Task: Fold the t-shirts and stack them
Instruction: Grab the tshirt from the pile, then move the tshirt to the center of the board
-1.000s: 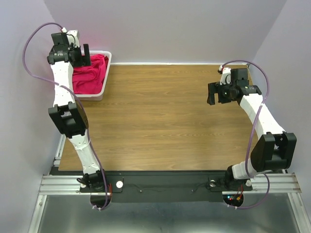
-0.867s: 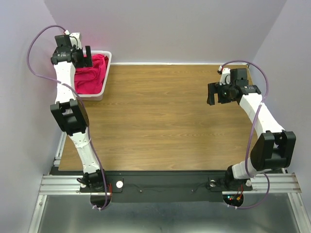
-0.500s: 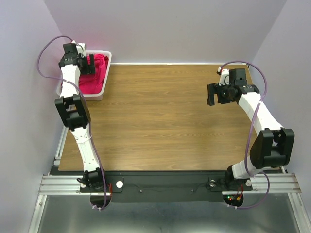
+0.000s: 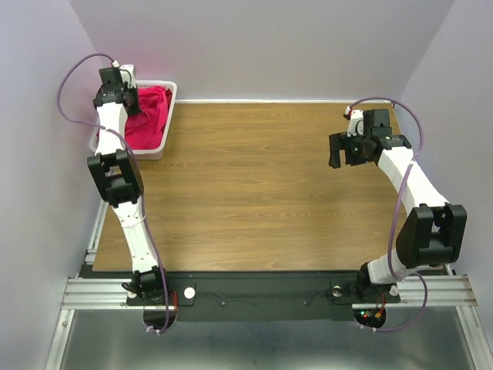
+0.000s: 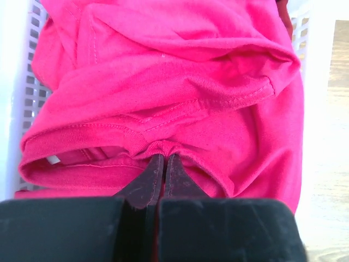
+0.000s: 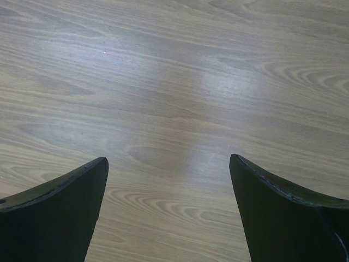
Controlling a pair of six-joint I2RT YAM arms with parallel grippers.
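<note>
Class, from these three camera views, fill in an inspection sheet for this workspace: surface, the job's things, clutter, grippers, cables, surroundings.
Surface: wooden table, bare wood in the middle, no shirt laid on it yet.
Job's things: pink t-shirt crumpled in the white basket at the far left corner; nothing folded.
Clutter: nothing seen.
Grippers: left gripper shut, pinching a fold of the pink t-shirt; right gripper open above bare table.
Cables: purple cable looping beside each arm.
Surroundings: plain walls on three sides; metal rail at the near edge.
</note>
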